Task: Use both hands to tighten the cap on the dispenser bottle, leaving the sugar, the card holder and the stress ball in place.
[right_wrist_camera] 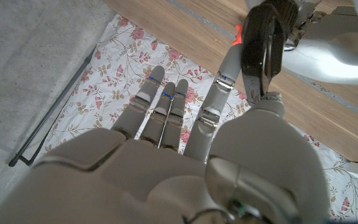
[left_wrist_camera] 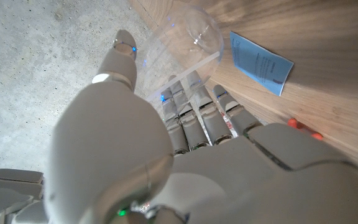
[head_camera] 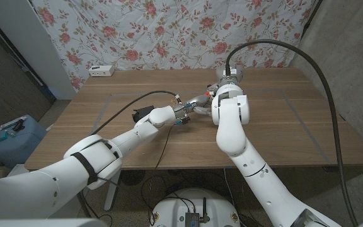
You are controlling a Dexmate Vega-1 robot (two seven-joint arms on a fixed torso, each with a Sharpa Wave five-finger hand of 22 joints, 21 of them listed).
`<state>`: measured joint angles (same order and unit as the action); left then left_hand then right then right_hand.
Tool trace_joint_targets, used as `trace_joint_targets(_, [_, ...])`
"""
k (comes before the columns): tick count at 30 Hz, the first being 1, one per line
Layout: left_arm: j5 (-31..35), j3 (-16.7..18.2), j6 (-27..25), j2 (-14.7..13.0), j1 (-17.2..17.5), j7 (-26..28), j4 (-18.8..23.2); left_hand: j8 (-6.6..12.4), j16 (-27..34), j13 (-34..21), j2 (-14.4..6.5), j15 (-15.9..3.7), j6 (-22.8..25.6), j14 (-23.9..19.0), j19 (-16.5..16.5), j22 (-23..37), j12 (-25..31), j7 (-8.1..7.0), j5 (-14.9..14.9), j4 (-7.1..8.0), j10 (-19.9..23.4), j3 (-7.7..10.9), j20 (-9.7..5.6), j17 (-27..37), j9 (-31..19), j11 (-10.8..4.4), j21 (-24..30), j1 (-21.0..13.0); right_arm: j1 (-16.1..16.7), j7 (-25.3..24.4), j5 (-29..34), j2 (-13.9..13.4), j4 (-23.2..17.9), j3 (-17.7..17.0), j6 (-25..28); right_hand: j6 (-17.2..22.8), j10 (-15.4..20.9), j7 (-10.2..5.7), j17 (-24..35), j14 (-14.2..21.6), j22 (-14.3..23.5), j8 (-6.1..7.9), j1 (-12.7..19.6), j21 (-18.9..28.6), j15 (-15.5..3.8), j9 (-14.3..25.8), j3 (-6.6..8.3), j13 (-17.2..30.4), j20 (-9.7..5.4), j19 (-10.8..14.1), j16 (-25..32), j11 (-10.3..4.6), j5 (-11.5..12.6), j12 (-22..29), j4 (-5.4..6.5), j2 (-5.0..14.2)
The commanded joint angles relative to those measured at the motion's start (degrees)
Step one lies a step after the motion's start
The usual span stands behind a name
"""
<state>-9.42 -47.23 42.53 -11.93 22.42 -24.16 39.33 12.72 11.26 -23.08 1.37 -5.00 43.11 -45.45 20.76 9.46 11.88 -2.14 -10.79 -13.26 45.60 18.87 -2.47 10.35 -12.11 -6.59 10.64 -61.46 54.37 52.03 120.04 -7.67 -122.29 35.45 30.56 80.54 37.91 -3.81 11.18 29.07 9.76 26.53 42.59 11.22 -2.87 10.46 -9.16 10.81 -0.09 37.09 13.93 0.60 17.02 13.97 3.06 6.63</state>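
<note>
Mid-counter (head_camera: pixel 106 126) I've got my left hand (head_camera: pixel 162 116) wrapped round the clear dispenser bottle (left_wrist_camera: pixel 194 37), right hand (right_wrist_camera: pixel 166 143) pinching its black cap (right_wrist_camera: pixel 263 40).

Table (head_camera: pixel 276 135): mid-brown wood grain, faint pale taped outline on top. Backdrop cloth (head_camera: pixel 169 31): white, pink roses, green-brown leaves. Arms white, black strap on left forearm; left hand (head_camera: pixel 183 115) and right hand (head_camera: pixel 227 88) grey-silver with small blue lights. Bottle (left_wrist_camera: pixel 188 43): clear, colourless. Cap (right_wrist_camera: pixel 263 43): black. Card (left_wrist_camera: pixel 260 62): light blue, dark print. Far-left box (head_camera: pixel 102 70): white. Floor bin (head_camera: pixel 8 142), left: blue.
</note>
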Motion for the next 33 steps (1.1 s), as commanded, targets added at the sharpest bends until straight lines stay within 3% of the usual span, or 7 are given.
trace_joint_targets(1, [-0.2,0.2,0.7,0.3,0.0,-0.4,-0.9,0.31,0.3,0.0,-7.1,-3.61,6.1,-0.4,0.5,0.1,0.2,-1.21,-0.3,4.36,0.5,4.94,-2.43,0.2,-0.2,0.17,0.1,2.7,0.0,0.2,0.7,1.4,1.5,-0.2,0.6,1.5,0.7,-1.13,0.0,0.7,0.2,2.64,1.2,0.0,-3.02,0.2,0.08,0.1,-0.38,0.2,-0.1,-0.41,0.4,0.0,-0.30,0.54])
trace_joint_targets(14, [0.0,0.3,-0.1,-0.5,0.8,0.4,1.1,0.33,0.3,0.0,-7.1,-3.69,6.1,-0.5,0.5,0.1,0.2,-1.25,-0.3,4.31,0.5,4.98,-2.40,0.2,-0.2,0.23,0.1,2.6,0.5,0.0,3.4,4.0,3.4,-0.2,3.2,1.6,2.4,-0.75,-0.1,2.4,0.2,6.46,8.0,0.4,-3.77,0.1,3.80,0.0,-0.90,1.5,-0.7,-1.01,0.4,-0.7,-3.78,3.56])
trace_joint_targets(23, [0.2,0.3,-1.0,-1.3,1.6,0.6,3.2,0.31,0.3,0.0,-7.1,-3.55,6.1,-0.4,0.5,0.1,0.3,-1.17,-0.3,4.32,0.5,4.99,-2.40,0.2,-0.2,0.13,0.1,2.6,1.5,-0.4,3.7,5.5,3.2,-0.4,3.9,1.7,3.5,-0.07,0.1,2.9,0.2,9.19,12.1,0.3,-4.01,0.2,6.90,0.0,-0.98,1.6,-0.9,-0.93,-1.3,-1.1,-6.28,4.12])
trace_joint_targets(29, [0.3,0.4,-1.6,-1.9,2.0,0.6,4.5,0.33,0.3,0.0,-7.1,-3.63,6.2,-0.4,0.5,0.1,0.2,-1.21,-0.3,4.37,0.5,4.99,-2.39,0.2,-0.2,0.11,0.1,2.7,2.4,-2.0,3.4,6.0,2.8,-0.4,4.6,1.7,3.2,0.53,0.1,2.6,0.2,10.37,13.1,0.2,-3.87,0.2,8.17,-0.1,-0.91,1.5,-1.3,-0.49,-2.0,-1.5,-6.92,4.20])
trace_joint_targets(33, [0.2,0.4,-1.9,-2.1,2.2,0.5,5.0,0.33,0.3,0.0,-7.1,-3.56,6.2,-0.5,0.5,0.1,0.3,-1.20,-0.3,4.35,0.5,5.01,-2.39,0.2,-0.2,0.11,0.1,2.7,2.8,-2.9,3.0,6.0,2.3,-0.3,4.5,1.6,3.2,0.50,0.7,2.6,0.2,12.15,9.5,0.1,-3.31,0.1,7.69,0.0,-0.67,1.4,-1.2,-0.26,-4.0,-1.9,-4.89,3.55])
